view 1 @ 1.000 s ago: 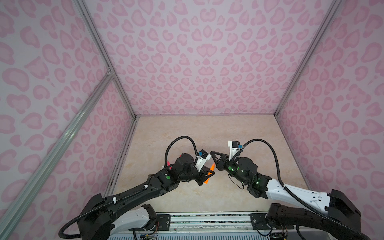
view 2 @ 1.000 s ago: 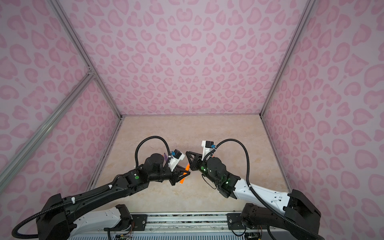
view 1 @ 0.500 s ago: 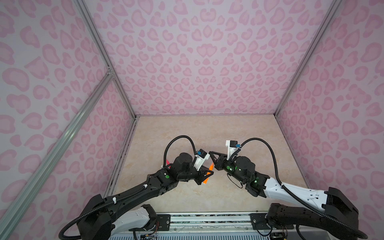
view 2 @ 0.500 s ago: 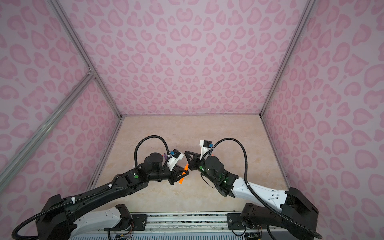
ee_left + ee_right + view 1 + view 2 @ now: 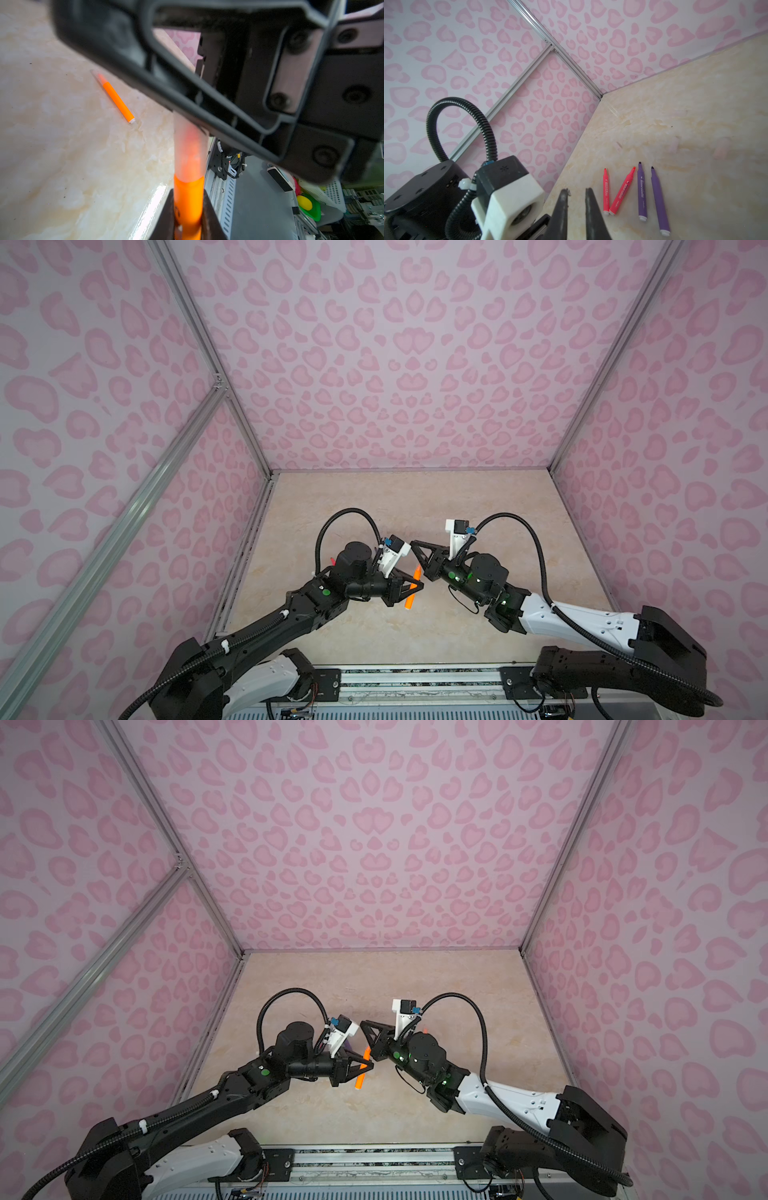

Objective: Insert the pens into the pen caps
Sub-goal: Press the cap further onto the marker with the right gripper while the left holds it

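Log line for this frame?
left gripper: shut on orange marker pen, clear plastic cap over its tip | right gripper: shut on that cap | beige table: second orange pen capped; pink-red pens, purple pens uncapped

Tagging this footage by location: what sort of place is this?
Probably a robot test booth in a lab, not a home: pink heart-print walls on aluminium framing enclose a beige tabletop, with the left arm and right arm mounted at its front rail.

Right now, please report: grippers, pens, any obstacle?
Left gripper shut on orange marker pen. Clear plastic cap over its tip. Right gripper shut on that cap. Nothing blocking.
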Robot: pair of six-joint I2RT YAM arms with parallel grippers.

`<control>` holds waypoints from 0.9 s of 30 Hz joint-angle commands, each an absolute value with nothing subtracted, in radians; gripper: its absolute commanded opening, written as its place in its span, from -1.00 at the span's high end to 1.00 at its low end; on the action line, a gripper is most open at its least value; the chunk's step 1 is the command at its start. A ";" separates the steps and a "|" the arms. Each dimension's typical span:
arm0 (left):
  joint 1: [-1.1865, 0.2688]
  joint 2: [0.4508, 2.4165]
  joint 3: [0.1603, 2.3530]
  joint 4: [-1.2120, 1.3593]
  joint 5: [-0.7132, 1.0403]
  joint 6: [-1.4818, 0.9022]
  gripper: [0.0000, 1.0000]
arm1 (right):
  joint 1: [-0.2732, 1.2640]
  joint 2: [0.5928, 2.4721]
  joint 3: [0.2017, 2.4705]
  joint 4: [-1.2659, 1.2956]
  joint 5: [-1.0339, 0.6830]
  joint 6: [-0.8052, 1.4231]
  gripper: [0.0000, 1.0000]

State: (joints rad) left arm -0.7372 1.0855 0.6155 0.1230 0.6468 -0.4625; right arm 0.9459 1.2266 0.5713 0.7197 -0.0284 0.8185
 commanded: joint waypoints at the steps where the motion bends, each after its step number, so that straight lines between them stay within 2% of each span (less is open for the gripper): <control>1: -0.721 1.079 0.632 0.250 0.669 -0.518 0.92 | 0.957 1.237 0.558 0.788 -0.184 0.819 0.96; 11: -0.710 1.065 0.753 0.196 0.680 -0.576 0.93 | 0.952 1.144 0.538 0.753 -0.251 0.785 0.96; 17: -0.710 1.085 0.830 0.068 0.549 -0.568 0.92 | 0.962 1.056 0.581 0.546 -0.183 0.768 0.95; 23: -0.720 1.079 0.907 -0.061 0.339 -0.509 0.92 | 0.977 1.091 0.675 0.366 -0.143 0.776 0.97; 27: -0.721 1.077 0.901 -0.047 0.310 -0.497 0.92 | 1.005 1.144 0.709 0.345 -0.146 0.772 1.00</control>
